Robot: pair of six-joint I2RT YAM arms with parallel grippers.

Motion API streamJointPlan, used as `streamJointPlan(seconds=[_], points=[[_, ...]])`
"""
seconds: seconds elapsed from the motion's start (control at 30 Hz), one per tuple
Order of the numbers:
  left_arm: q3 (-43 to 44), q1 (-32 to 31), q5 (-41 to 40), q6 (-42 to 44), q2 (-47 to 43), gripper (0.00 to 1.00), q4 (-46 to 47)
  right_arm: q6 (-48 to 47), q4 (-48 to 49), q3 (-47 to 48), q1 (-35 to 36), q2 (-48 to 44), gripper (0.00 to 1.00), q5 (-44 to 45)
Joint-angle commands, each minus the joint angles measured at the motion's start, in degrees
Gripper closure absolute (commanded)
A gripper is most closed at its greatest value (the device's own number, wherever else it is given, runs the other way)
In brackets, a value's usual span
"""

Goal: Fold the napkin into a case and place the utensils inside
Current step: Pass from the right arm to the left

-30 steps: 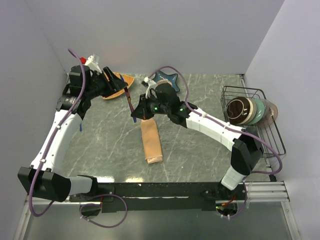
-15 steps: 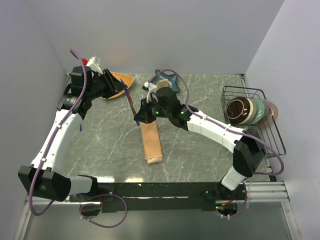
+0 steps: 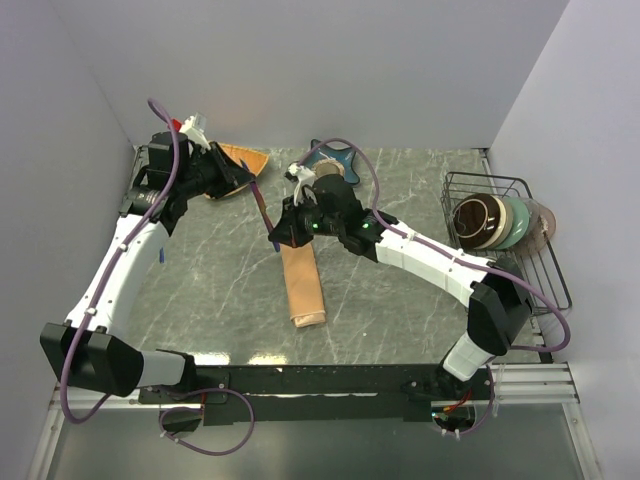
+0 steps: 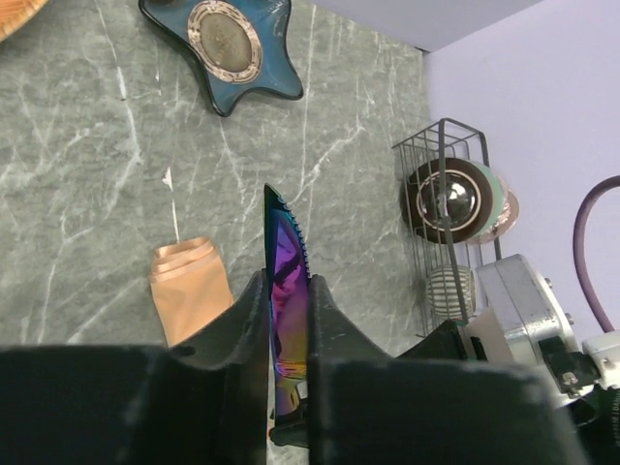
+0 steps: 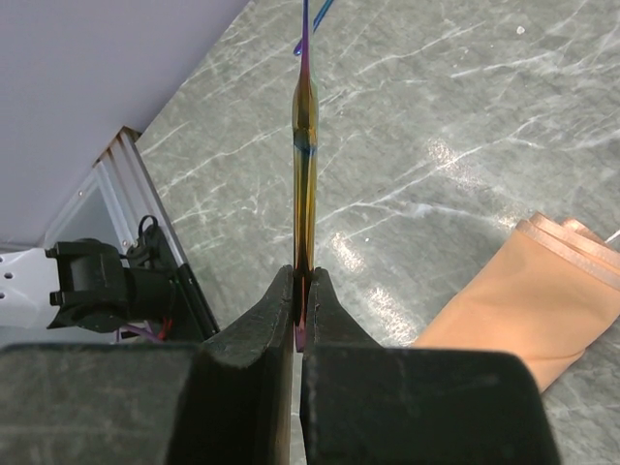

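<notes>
The napkin (image 3: 304,290) lies folded into a narrow peach strip on the marble table, also seen in the left wrist view (image 4: 189,291) and the right wrist view (image 5: 542,310). One of the utensils, an iridescent purple knife (image 3: 263,210), hangs in the air above the strip's far end, held at both ends. My right gripper (image 3: 277,240) (image 5: 301,276) is shut on its thin handle (image 5: 305,145). My left gripper (image 3: 250,182) (image 4: 288,281) has its jaws against both sides of the serrated blade (image 4: 287,252).
A blue star-shaped dish (image 3: 335,158) (image 4: 228,39) sits at the back centre. An orange fan-shaped dish (image 3: 240,160) lies at the back left under my left arm. A wire rack (image 3: 505,225) (image 4: 450,199) with bowls stands at the right edge.
My left gripper's jaws have closed in on the knife blade. The right gripper has kept its grip on the handle and moved slightly down.
</notes>
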Motion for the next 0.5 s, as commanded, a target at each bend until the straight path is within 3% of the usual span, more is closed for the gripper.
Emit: streamJointPlan(seconds=[0.0,0.07,0.1,0.13,0.17,0.27,0.37,0.47], points=[[-0.1,-0.3,2.1,-1.0,0.5,0.98,0.7,-0.8,4.1,0.8,0.4,-3.0,1.00,-0.7],[-0.4,-0.4,2.6,-1.4,1.0,0.99,0.3,-1.3,3.3,1.2,0.5,-2.9,0.96,-0.4],[-0.7,-0.4,2.6,-1.4,1.1,0.99,0.2,-1.5,2.8,1.2,0.5,-3.0,0.87,-0.5],[-0.8,-0.6,2.6,-1.5,1.3,0.99,0.0,-2.4,2.2,1.3,0.4,-3.2,0.73,-0.4],[-0.5,-0.8,1.8,-1.4,2.2,0.99,-0.8,-3.1,0.2,1.4,0.2,-3.8,0.47,0.2],[0.9,-1.9,-1.8,-0.5,4.5,0.99,-4.4,-5.2,-2.8,-0.9,-1.6,-6.5,0.17,1.3],[1.3,-2.9,-3.3,-1.4,6.9,0.99,-6.6,-7.9,-6.8,-4.0,-3.7,-9.6,0.05,1.3],[1.5,-5.1,-7.2,-3.1,9.3,0.99,-7.9,-10.6,-9.8,-8.1,-6.7,-13.0,0.02,1.4]])
